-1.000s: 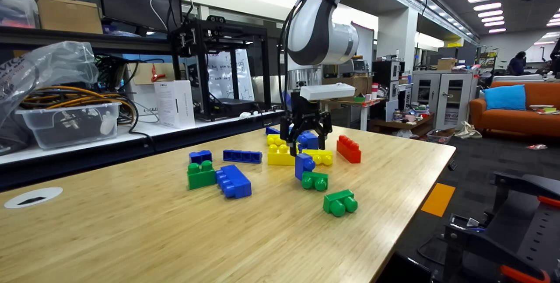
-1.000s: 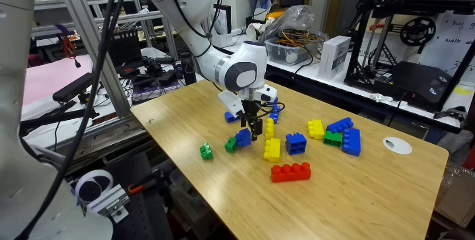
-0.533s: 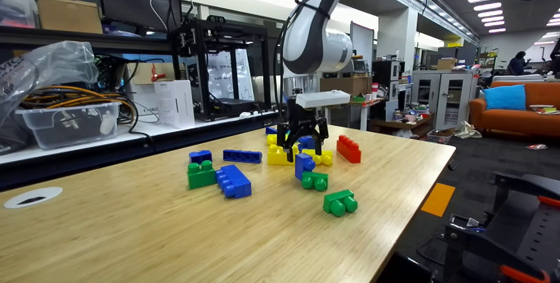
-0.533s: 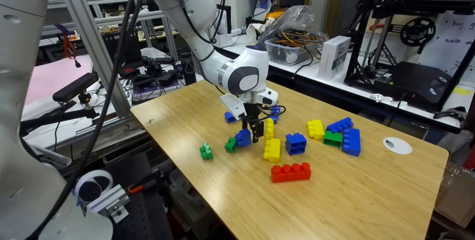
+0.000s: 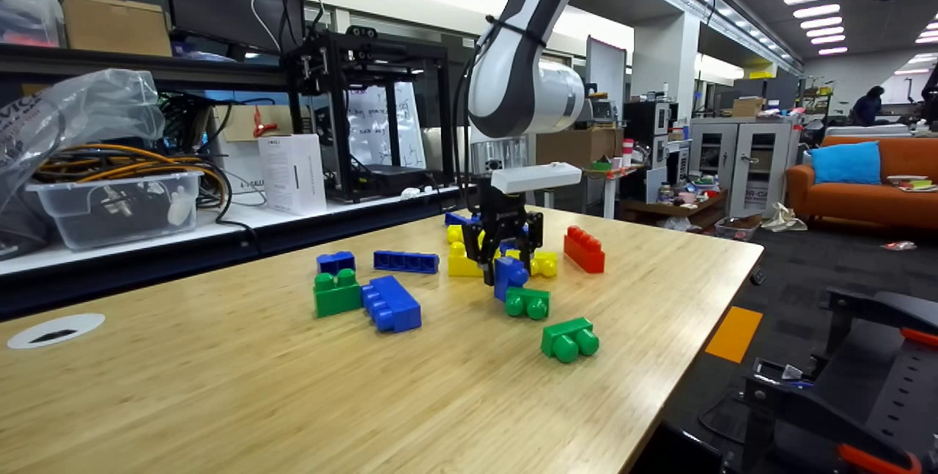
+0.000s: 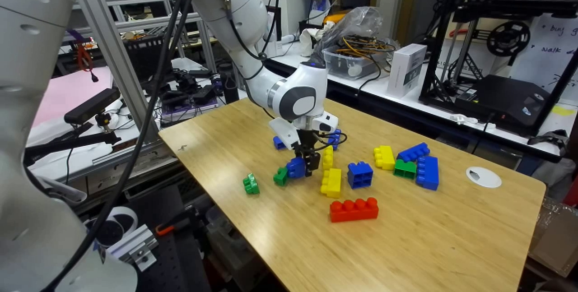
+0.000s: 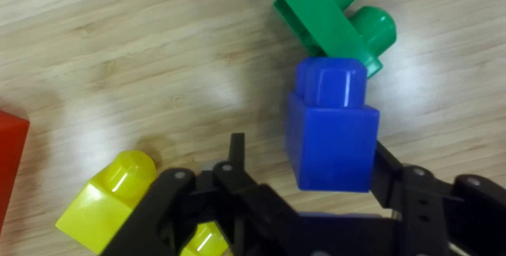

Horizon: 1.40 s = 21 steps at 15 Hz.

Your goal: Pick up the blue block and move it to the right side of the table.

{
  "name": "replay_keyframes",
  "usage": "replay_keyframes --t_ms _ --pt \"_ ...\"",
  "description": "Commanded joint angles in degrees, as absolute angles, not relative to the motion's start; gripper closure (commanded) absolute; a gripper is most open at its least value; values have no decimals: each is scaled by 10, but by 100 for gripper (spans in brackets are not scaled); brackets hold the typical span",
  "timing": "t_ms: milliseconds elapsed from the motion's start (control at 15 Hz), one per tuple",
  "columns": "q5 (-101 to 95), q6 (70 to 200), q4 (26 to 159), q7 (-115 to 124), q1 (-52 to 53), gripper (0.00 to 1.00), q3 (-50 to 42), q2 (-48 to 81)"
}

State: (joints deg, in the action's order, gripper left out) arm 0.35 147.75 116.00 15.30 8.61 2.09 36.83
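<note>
The blue block (image 5: 504, 282) is a small chunky studded brick on the light wood-grain table (image 5: 293, 386). It also shows in an exterior view (image 6: 295, 167) and in the wrist view (image 7: 336, 149). Its studs point at a green brick (image 7: 328, 18) right beside it. My gripper (image 7: 309, 149) is open and low over the table, with the block between its fingers. The right finger in the wrist view is against or very near the block's side. The left finger stands apart from it with a gap. The gripper also shows in an exterior view (image 6: 309, 165), partly behind the block.
Yellow bricks (image 6: 332, 183) lie close beside the gripper. A red brick (image 6: 354, 210), a blue brick (image 6: 360, 174), another green brick (image 5: 570, 340) and a blue brick (image 5: 392, 304) lie around. The table's edge (image 5: 689, 357) runs along one side.
My gripper has moved down, with its fingers now on either side of the blue block. The blue block and the other bricks have not visibly moved.
</note>
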Motion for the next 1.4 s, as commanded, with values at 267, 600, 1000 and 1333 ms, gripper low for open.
replay_keyframes --t_ms 267,600,1000,1333 --pt "10 1438 1138 159 96 84 14 374" --pt "10 1410 1130 155 91 89 12 370" --pt "4 1402 1181 147 70 89 -14 279" --pt "23 1390 1225 107 11 89 -37 203"
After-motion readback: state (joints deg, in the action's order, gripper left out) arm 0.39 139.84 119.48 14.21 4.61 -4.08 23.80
